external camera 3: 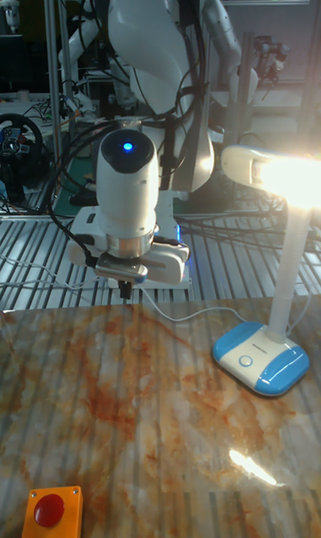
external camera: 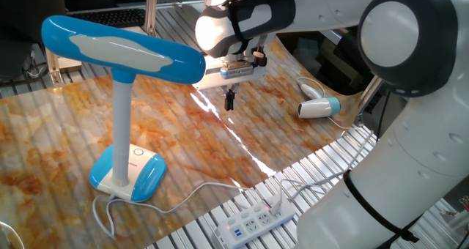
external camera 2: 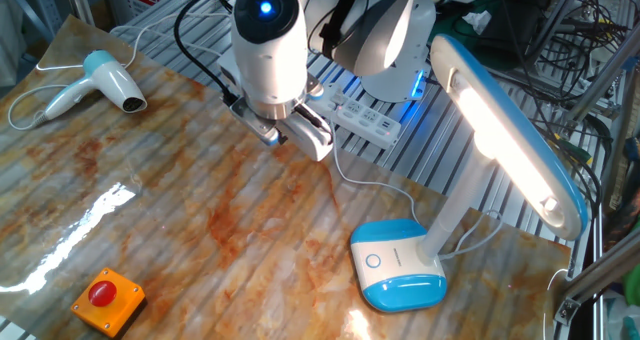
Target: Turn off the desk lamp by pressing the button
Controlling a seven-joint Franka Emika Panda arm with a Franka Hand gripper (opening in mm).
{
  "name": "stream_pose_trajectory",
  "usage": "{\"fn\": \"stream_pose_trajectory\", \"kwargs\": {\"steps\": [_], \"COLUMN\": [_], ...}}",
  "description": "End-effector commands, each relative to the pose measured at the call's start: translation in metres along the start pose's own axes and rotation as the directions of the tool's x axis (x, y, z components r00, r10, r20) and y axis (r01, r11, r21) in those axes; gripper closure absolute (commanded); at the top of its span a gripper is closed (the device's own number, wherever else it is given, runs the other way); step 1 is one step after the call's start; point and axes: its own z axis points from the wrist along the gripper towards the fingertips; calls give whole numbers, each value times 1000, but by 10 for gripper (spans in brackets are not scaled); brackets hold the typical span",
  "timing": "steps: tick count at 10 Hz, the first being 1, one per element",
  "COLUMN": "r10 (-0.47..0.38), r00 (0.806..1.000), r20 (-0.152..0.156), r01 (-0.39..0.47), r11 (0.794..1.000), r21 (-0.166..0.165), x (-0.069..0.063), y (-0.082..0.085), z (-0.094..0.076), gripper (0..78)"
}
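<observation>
clearly you're in the approach: the end effector (external camera: 229, 100), fingers shut, hangs well apart from the lit desk lamp (external camera 2: 470, 170); next, descend onto the button (external camera 2: 373, 261).

In the tall fixed view the glare of the lit head washes out the outline of the tall blue-and-white plastic desk lamp (external camera 3: 283, 261), and the tiny round white button on its base is still visible there. In the other fixed view the dark two-finger gripper (external camera: 229, 99) hangs below the robot's white wrist, and its tips show no gap. The white power strip (external camera: 253, 220) is cut off by the bottom edge in one fixed view.
</observation>
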Motion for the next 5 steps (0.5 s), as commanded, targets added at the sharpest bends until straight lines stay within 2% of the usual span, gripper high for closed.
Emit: {"fn": "stream_pose_trajectory", "kwargs": {"steps": [1,3,5], "r10": [-4,-43,-52], "r00": [1000,998,998], "r20": [-3,-54,-43], "r01": [4,41,51], "r11": [1000,999,998], "r21": [-7,-32,-31], "x": [0,-13,-22], "y": [0,8,18], "z": [-1,16,33], "gripper": [776,776,776]}}
